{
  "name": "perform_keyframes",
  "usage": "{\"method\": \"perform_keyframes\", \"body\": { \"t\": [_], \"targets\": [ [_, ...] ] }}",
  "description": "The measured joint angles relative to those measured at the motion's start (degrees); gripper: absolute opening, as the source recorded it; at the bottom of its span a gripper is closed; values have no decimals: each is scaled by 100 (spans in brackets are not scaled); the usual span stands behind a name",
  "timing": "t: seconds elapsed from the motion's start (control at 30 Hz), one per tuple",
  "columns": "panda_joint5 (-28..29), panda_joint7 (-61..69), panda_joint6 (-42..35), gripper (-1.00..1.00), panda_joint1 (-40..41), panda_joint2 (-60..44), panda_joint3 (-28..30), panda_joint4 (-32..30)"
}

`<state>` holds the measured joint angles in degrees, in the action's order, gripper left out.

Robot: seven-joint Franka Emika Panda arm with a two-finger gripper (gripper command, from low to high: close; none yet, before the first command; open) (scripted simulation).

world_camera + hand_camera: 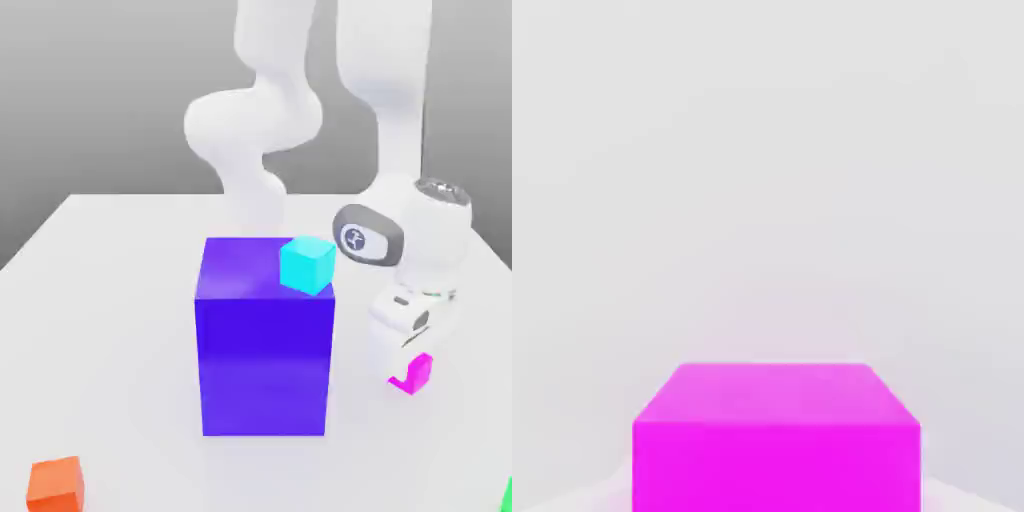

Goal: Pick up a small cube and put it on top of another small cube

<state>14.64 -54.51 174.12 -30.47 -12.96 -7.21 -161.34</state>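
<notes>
Orange cube (55,486) waits lower left, perhaps as a base. Centrally, the blue block (264,366) seems to support the cyan cube (307,265). Lower right, the jaws are closed around the magenta cube (419,374), presumably to lift it for stacking; farther right lies the green cube (508,497).

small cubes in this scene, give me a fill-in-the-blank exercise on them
1. In the exterior view, the cyan cube sits on top of the large ____ block.
2. The cube at the gripper is ____.
3. The cube near the exterior view's lower left corner is ____.
4. At the exterior view's lower right edge, part of a ____ cube shows.

Missing words: blue; magenta; orange; green
</notes>
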Motion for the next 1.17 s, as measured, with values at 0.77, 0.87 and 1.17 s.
{"method": "perform_keyframes", "body": {
  "t": [0.77,0.87,1.17],
  "targets": [
    [-1092,2922,-2827,-100,906,-481,-336,3273],
    [-990,3232,-3158,-100,979,-771,-284,3895],
    [-747,3362,-2772,100,916,-1681,-102,4419]
  ]
}}
